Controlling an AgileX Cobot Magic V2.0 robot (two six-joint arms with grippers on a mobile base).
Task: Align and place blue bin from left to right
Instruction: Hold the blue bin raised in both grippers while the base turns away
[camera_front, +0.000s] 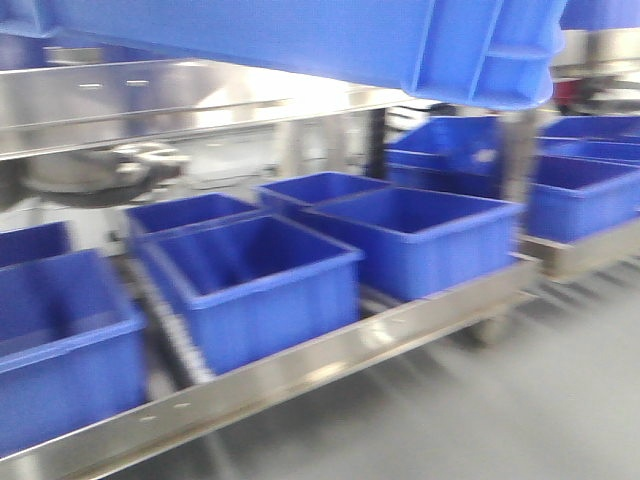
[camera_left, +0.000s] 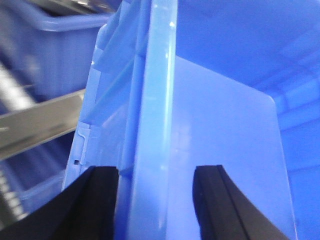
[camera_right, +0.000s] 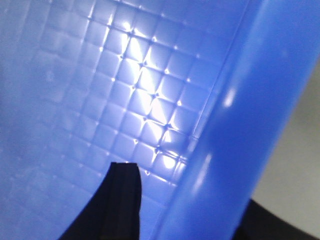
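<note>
The blue bin (camera_front: 280, 35), a large bright-blue rigid plastic crate with a thick rounded rim and ribbed corners, hangs in the air across the top of the front view. It touches nothing beneath it, and only its lower side and one corner are in frame.

Directly below the blue bin runs a long stainless-steel roller rack (camera_front: 330, 355), with its front rail slanting up toward the right. A flat steel upper shelf (camera_front: 150, 100) lies between the rack and the blue bin. Below the blue bin and to its right is bare grey floor (camera_front: 520, 400).

On the rack under the blue bin sit smaller open blue plastic tubs. One tub (camera_front: 60, 340) is at the far left, one (camera_front: 250, 290) is near the middle and one (camera_front: 420, 235) is further right. More tubs stand just behind these. Beneath the blue bin's right corner is a second steel rack section loaded with more blue tubs (camera_front: 580, 195). All of this is motion-blurred.

The left tool (camera_left: 156, 175) straddles the blue bin's upright wall and pinches it. One black finger (camera_left: 95, 205) is on the ribbed outer face and the other is on the smooth inner face.

The right tool (camera_right: 192, 200) likewise grips the blue bin's rim. One black finger (camera_right: 122, 200) lies inside against the waffle-patterned floor. Its partner shows only as a dark sliver outside the rim.
</note>
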